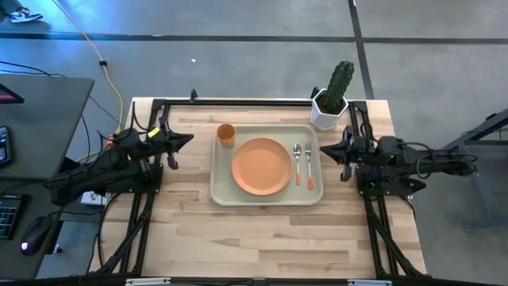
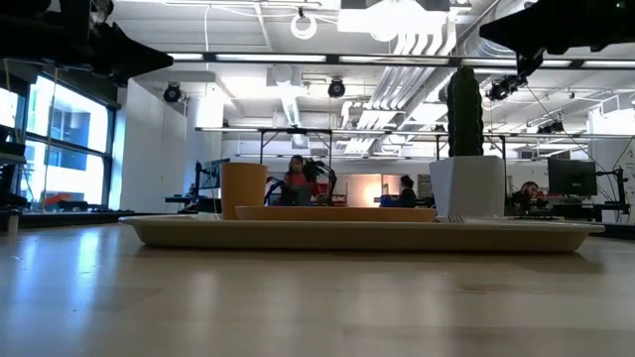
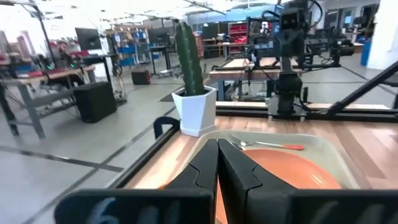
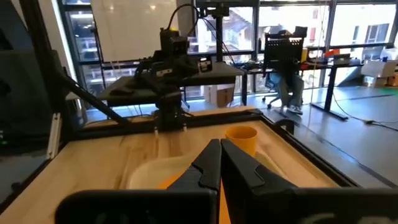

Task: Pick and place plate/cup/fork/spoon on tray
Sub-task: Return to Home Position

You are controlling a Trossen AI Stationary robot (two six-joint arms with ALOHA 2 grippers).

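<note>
Tray's fully loaded from where I'm sitting

Plate sits mid-tray, cup in its far-left corner, spoon and fork side by side right of the plate. My left gripper and right gripper are both closed, empty, the left parked off the tray's left side, the right still moving at its right edge.

Both arms black, jointed, on black frame rails. Left arm: yellow tag and small red spot near wrist, black cables trailing. Right arm: all black, cables looped. Fingers matte black, tapered.
</note>
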